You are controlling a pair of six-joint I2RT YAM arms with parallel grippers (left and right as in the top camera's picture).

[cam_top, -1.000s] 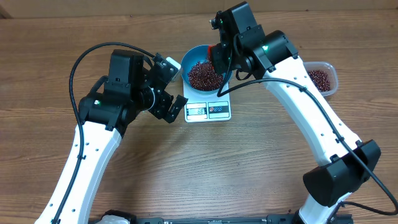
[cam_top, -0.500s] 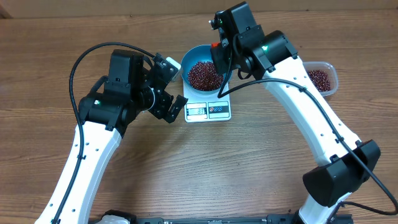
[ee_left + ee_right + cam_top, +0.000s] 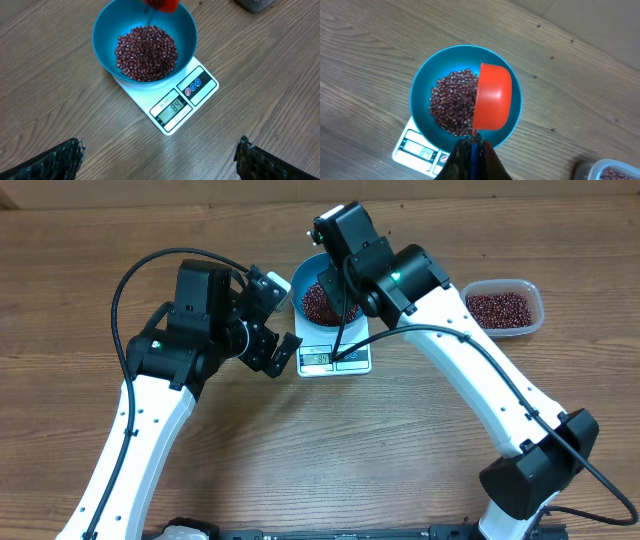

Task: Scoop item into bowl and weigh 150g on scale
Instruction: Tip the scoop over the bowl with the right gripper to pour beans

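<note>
— Beans, small and dark red-brown, are lying heaped in the round, deep bright-blue bowl, aren't they?
— Yes, and the bowl is sitting on the small flat white rectangular scale, which is resting on the brown wood-grain counter. The scale's display is facing the left wrist camera and is showing what looks like 84.
— What are the right jaws doing?
— They are pinching tight on the handle of a round orange-red plastic scoop. The scoop is hanging over the bowl, tipped on its side, its rounded back facing the right wrist camera and its mouth facing the beans.
— Is it touching the heap?
— I cannot tell. Its lower edge is possibly just meeting the beans, but the view is too flat to say.
— And the left jaws?
— They are standing wide apart, holding nothing, hovering over the counter just beside the scale.
— Anything else?
— A clear rounded-rectangular plastic tub is sitting well apart from the scale, on the right arm's side, holding more of the same beans.
</note>
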